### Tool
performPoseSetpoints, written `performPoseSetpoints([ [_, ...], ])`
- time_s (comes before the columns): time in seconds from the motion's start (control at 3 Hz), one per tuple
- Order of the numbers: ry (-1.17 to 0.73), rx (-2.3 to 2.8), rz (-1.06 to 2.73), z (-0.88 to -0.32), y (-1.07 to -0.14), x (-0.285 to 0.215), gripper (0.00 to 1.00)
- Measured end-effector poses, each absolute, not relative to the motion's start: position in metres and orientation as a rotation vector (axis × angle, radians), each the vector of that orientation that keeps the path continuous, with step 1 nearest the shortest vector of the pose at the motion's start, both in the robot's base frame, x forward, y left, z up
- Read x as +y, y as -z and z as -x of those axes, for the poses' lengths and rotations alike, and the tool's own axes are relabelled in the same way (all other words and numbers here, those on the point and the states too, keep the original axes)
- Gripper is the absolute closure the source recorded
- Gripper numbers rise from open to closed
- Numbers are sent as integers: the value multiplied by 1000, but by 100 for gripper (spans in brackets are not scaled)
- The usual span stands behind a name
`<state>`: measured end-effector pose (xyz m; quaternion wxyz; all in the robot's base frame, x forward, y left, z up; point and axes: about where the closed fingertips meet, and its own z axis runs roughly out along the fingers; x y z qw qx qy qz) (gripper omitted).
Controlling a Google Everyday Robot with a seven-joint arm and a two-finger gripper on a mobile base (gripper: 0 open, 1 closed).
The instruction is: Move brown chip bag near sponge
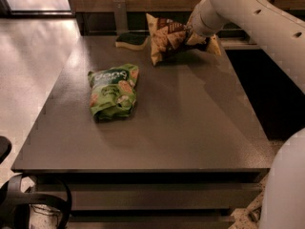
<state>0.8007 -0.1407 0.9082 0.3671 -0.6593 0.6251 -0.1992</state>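
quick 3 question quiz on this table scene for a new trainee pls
1. True or false: the sponge sits at the far edge of the table, apart from the green bag.
2. What is the gripper holding, over the table's far side? A) sponge B) green bag C) brown chip bag
3. Fill in: the thing nearest the sponge is the ____.
Key: 1 true; 2 C; 3 brown chip bag.
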Motion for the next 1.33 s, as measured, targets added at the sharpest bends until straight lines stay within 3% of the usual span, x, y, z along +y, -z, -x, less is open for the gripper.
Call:
performPoseSetpoints([
  [0.67,505,1607,1701,-802,-903,-138,30],
  [1.0,500,1608,1706,-802,-900,-136,1],
  [1.33,499,1609,1707,-802,-899,-135,0],
])
